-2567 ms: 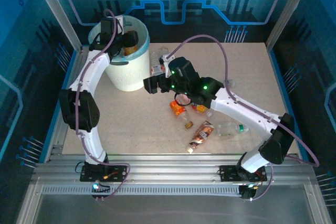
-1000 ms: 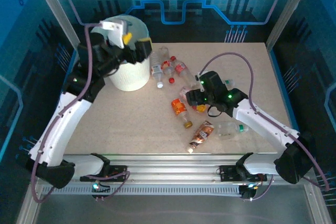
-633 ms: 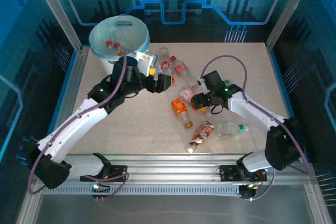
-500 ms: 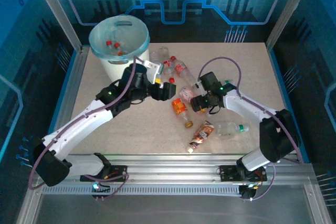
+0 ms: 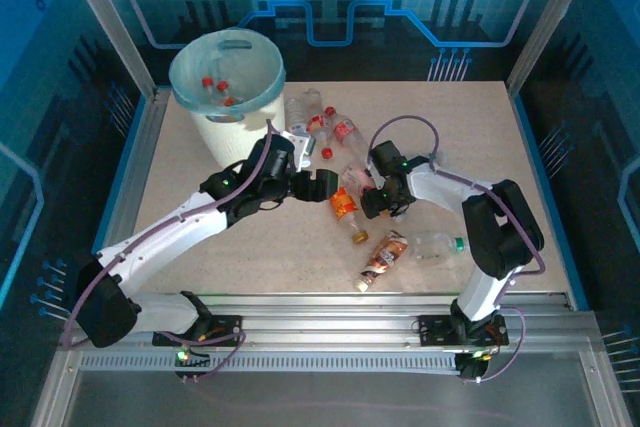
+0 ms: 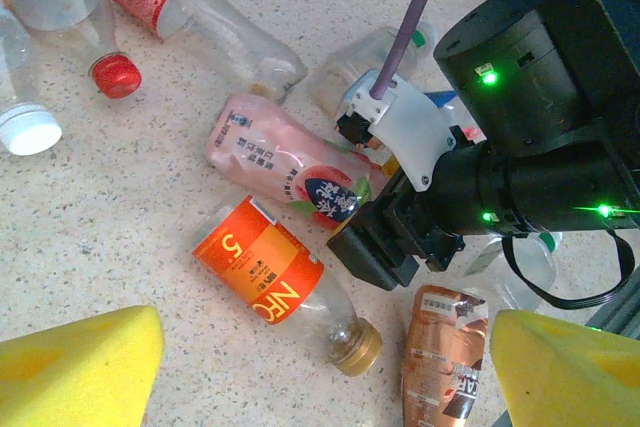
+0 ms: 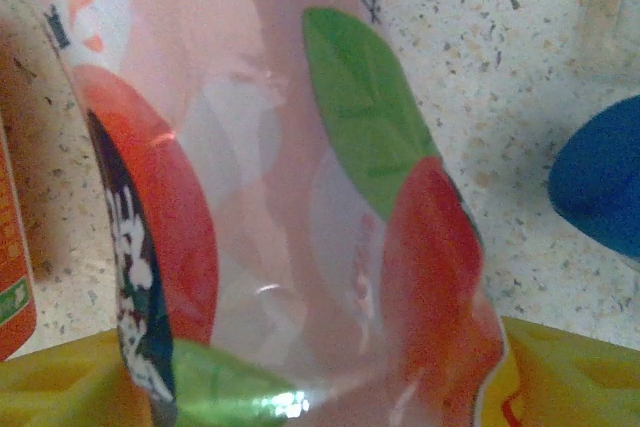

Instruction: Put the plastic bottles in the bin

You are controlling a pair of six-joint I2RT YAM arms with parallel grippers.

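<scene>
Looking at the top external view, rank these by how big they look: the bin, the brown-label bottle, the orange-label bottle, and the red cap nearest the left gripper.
1. bin
2. brown-label bottle and orange-label bottle: look alike, not ranked
3. red cap

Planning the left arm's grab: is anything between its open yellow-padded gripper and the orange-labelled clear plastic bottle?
Nothing visible lies between the left gripper and the orange-labelled clear plastic bottle just ahead of it. The right gripper sits close by, around the pink-labelled plastic bottle beside it.

Glossy clear plastic bottles (image 6: 285,152) on a matt, speckled tabletop (image 6: 100,217)
</scene>
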